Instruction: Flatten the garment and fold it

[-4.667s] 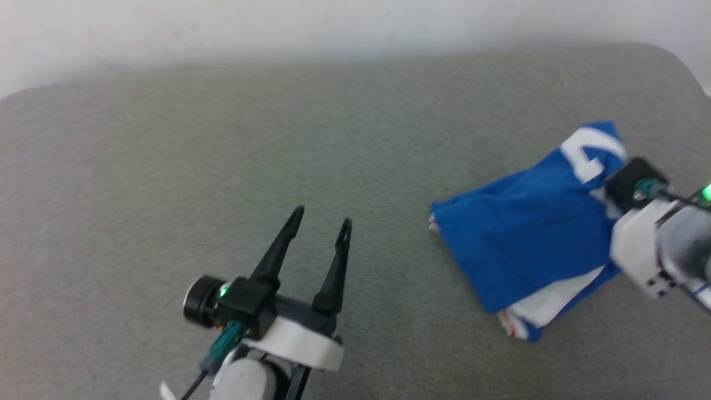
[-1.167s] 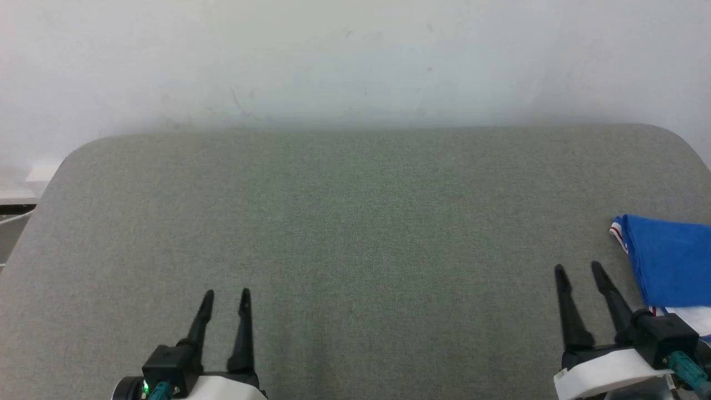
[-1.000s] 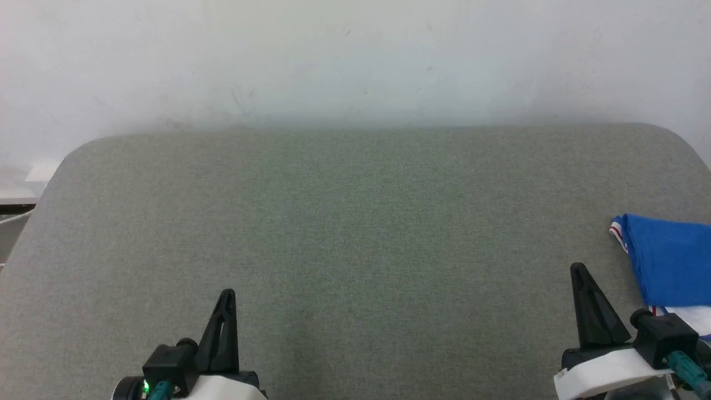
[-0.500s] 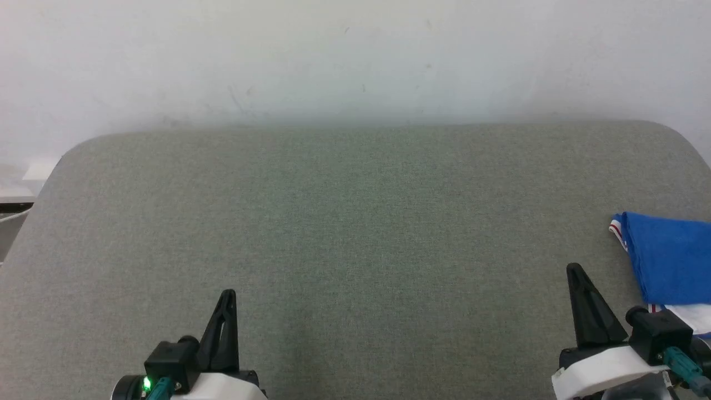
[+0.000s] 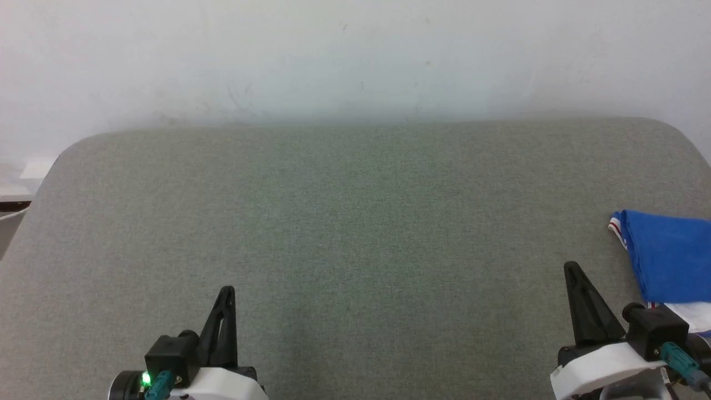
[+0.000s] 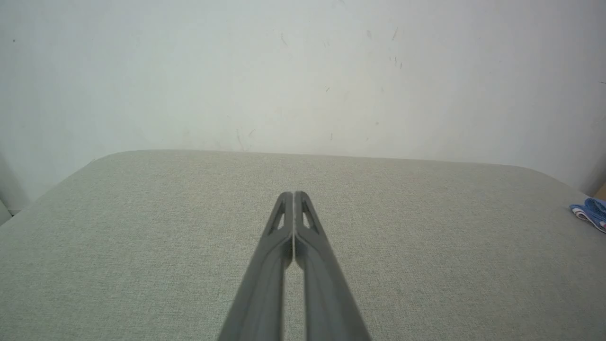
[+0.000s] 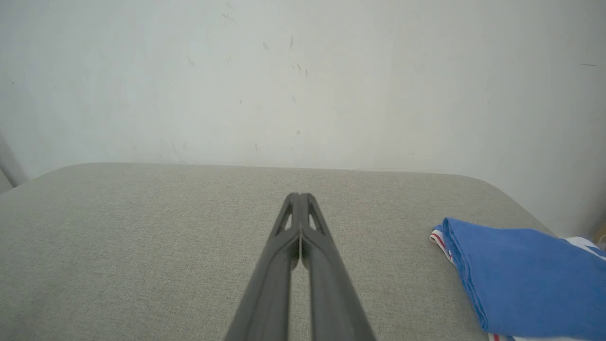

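Folded blue garment (image 5: pixel 669 255) lies at the right edge of the grey padded tabletop (image 5: pixel 355 211), with red-and-white trim at its left corner. Left gripper (image 5: pixel 226 291) and right gripper (image 5: pixel 570 268), near the front edge, have their fingers pressed together and hold nothing. The right gripper is just beside the garment.

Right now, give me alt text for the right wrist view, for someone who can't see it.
A folded blue shirt lies at the right edge of a grey pad. The right tool, shut and empty, points over the pad toward a white wall.
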